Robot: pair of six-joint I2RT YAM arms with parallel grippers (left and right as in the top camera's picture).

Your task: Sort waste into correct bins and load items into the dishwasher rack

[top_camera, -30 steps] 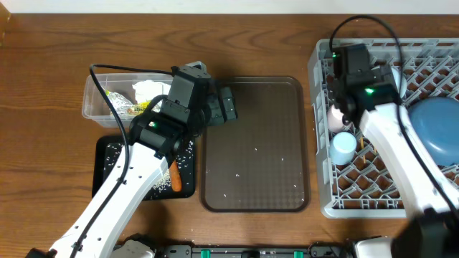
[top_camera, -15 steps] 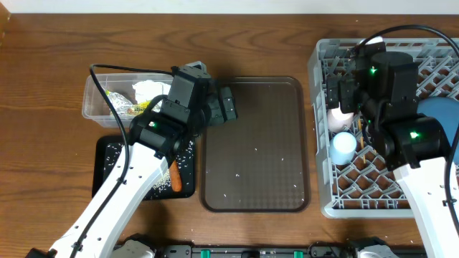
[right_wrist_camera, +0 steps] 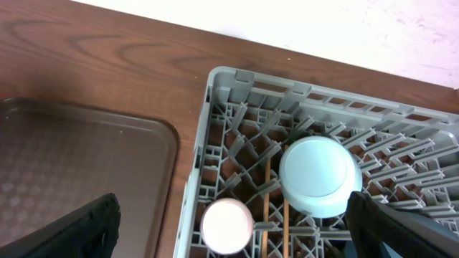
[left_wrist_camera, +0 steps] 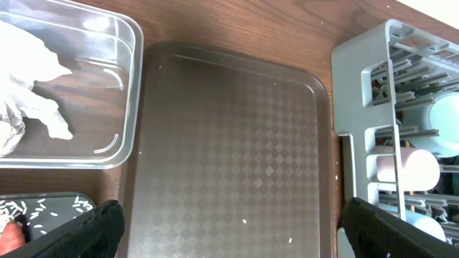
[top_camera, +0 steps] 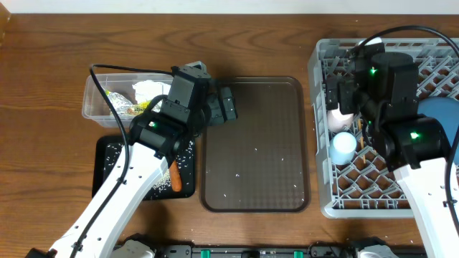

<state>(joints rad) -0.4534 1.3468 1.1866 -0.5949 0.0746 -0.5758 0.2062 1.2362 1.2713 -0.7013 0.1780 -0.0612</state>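
Observation:
In the grey rack [top_camera: 323, 204] sit the pink cup [top_camera: 335, 119], the light blue cup [top_camera: 344, 146] and the blue plate [top_camera: 439, 122]. My right gripper [right_wrist_camera: 233, 215] hangs open above the rack [right_wrist_camera: 237, 93], over the pink cup [right_wrist_camera: 226, 226], beside two chopsticks [right_wrist_camera: 267, 192] and the upturned pale blue bowl [right_wrist_camera: 319, 175]. The clear tub [top_camera: 93, 107] holds tissue [top_camera: 148, 91] and a yellow wrapper [top_camera: 123, 108]. Rice and a carrot [top_camera: 175, 176] lie in the black tray [top_camera: 111, 161]. My left gripper [top_camera: 229, 106] stands open and empty over the brown tray's left edge.
The brown serving tray [top_camera: 254, 143] lies mid-table with a few rice grains [top_camera: 281, 160] on it. In the left wrist view the left gripper [left_wrist_camera: 233, 223] spans that tray [left_wrist_camera: 229, 136], with the tub [left_wrist_camera: 122, 86] at left and the rack [left_wrist_camera: 358, 122] at right.
My right arm has risen and drawn back over the rack's left side, and is still moving. The left arm has not moved.

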